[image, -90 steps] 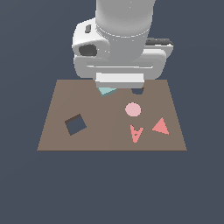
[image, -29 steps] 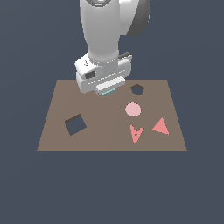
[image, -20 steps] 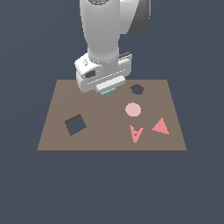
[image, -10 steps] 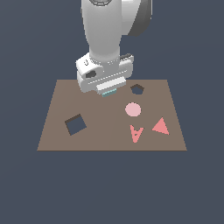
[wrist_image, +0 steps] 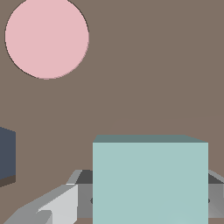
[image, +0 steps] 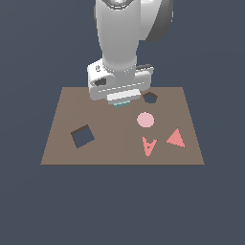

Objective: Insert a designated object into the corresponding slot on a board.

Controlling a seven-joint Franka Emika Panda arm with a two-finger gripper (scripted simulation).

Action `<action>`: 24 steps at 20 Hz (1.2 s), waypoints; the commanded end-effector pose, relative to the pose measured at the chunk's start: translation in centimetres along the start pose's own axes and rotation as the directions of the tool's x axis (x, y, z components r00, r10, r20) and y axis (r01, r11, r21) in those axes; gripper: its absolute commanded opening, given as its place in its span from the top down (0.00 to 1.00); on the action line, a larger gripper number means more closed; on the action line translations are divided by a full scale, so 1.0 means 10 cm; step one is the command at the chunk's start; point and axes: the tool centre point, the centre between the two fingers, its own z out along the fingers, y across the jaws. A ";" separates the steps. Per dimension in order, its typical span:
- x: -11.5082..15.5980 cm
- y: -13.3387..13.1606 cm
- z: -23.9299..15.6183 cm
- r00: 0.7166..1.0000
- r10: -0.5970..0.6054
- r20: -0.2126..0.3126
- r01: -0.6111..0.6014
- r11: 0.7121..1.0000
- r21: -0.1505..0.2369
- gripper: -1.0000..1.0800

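Observation:
The pale teal square block (wrist_image: 150, 175) fills the near part of the wrist view, with grey fingers (wrist_image: 65, 203) flush against both of its sides. In the exterior view only a sliver of the block (image: 122, 104) shows under my gripper (image: 122, 102), which sits low over the back middle of the brown board (image: 115, 153). The gripper is shut on the block. The square slot (image: 83, 136), dark and tilted like a diamond, lies apart from it, toward the exterior view's left and nearer the front.
A smaller dark pentagon hole (image: 150, 97) lies just to the exterior view's right of the gripper. A pink disc (image: 145, 119) (wrist_image: 47, 38), a red letter A (image: 149, 146) and a red triangle (image: 176, 138) lie on the board's right half.
Since 4.5 s ago the arm has come down from high above the block to sit low around it. Over the last second it has turned and shifted a little to the exterior view's right.

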 end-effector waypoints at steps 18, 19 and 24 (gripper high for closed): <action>0.65 -0.12 -0.02 0.767 0.642 -0.001 -0.642 0.767 0.002 1.00; 0.69 -0.11 -0.03 0.740 0.673 -0.001 -0.673 0.740 0.002 1.00; 0.88 -0.05 -0.03 0.585 0.811 -0.001 -0.811 0.585 0.002 1.00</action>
